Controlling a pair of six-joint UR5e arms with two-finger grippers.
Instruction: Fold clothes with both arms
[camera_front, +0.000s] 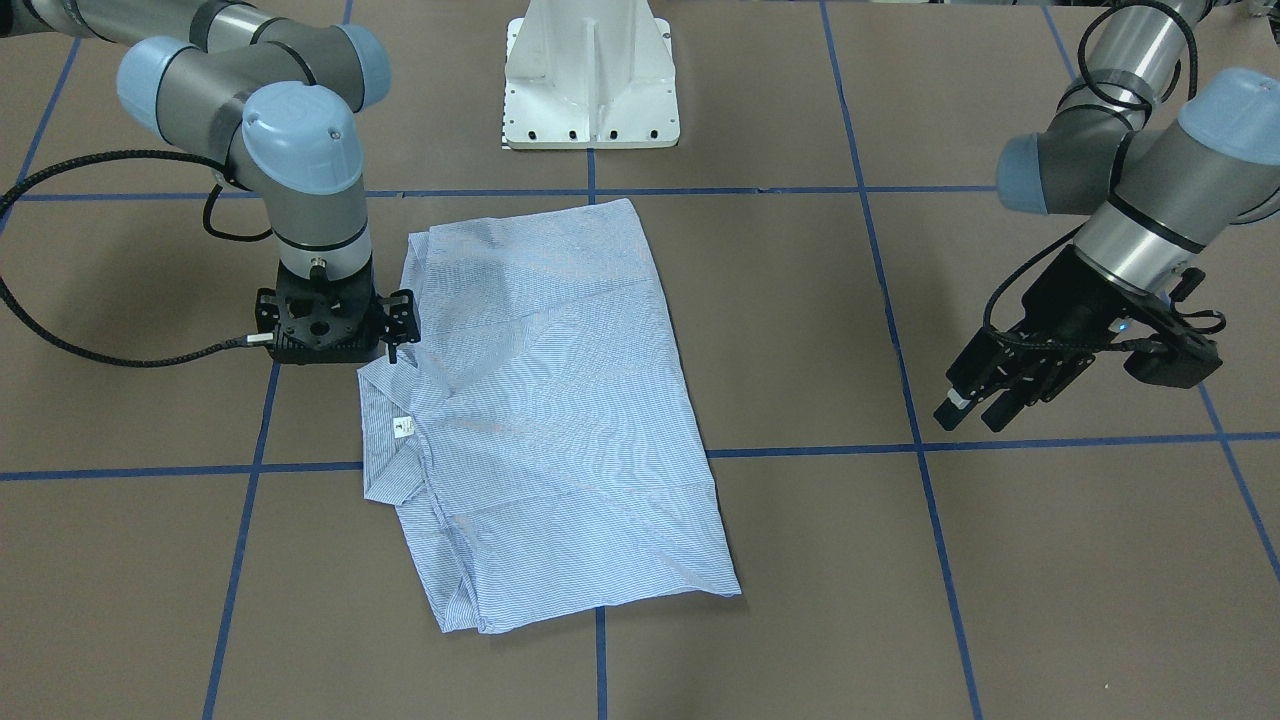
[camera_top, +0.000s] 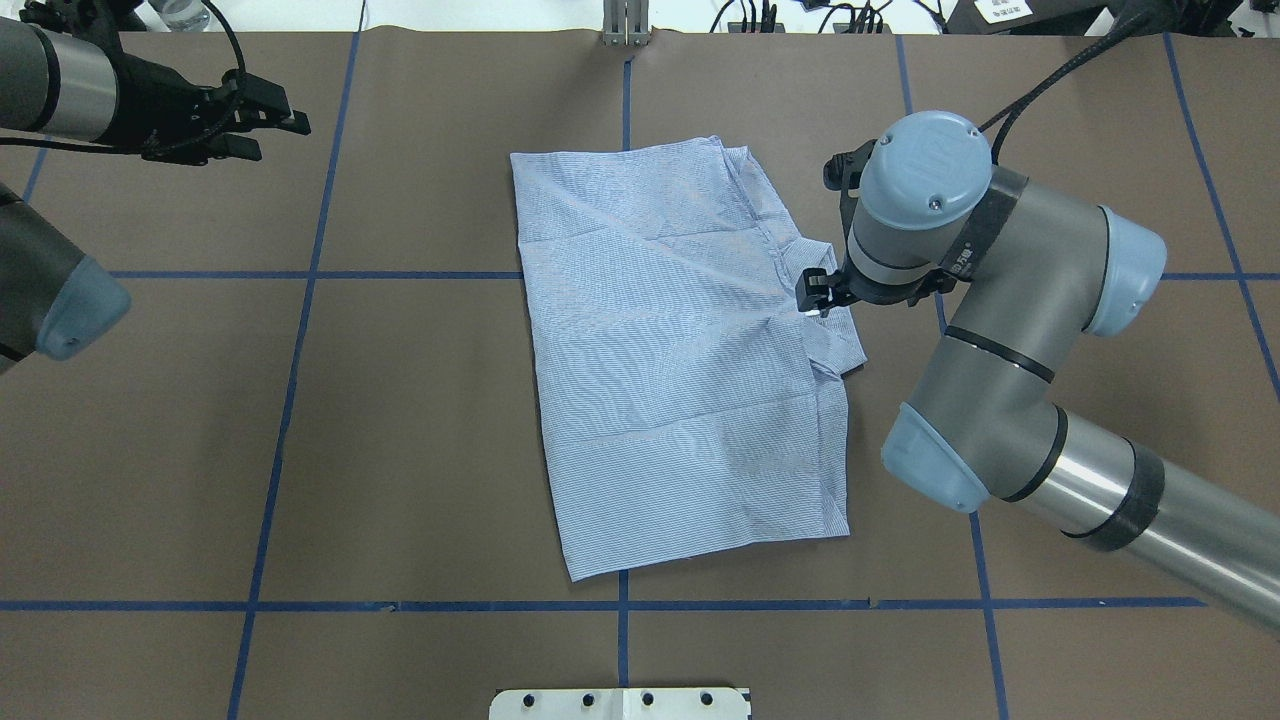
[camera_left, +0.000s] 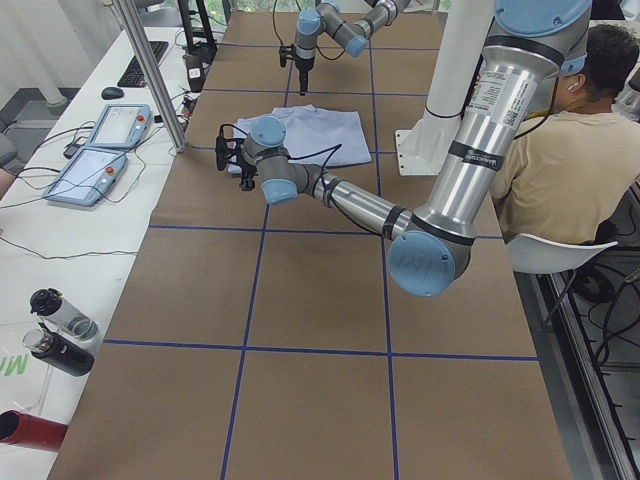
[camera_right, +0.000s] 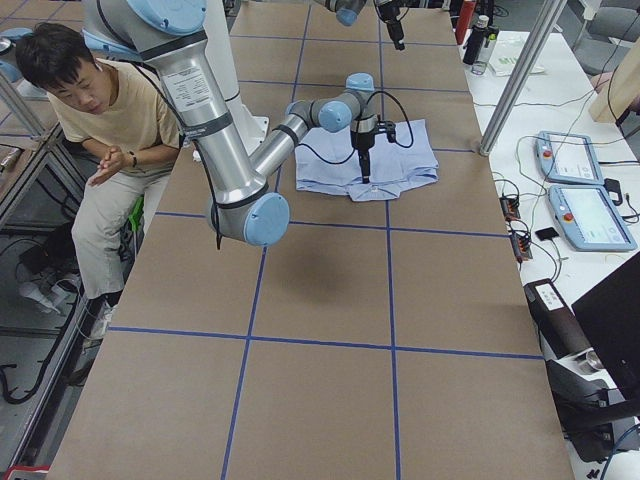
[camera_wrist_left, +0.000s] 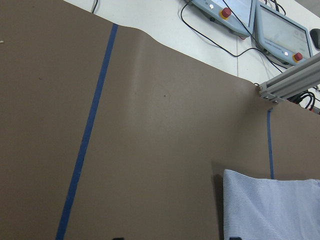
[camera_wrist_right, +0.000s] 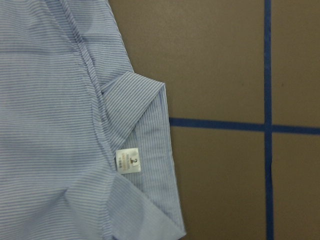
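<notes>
Folded striped shirt lies flat at the middle of the counter, one edge toward the white pedestal. Right gripper points straight down at the collar (white label showing), apparently just above the cloth; it is spread wide. Farthest out, left gripper hangs well clear, fingers spread.

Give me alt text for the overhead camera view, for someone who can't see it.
A folded, light blue striped shirt lies in the middle of a brown table gridded with blue tape. The right gripper hangs at the shirt's collar; the left gripper is off near the far left corner.
</notes>
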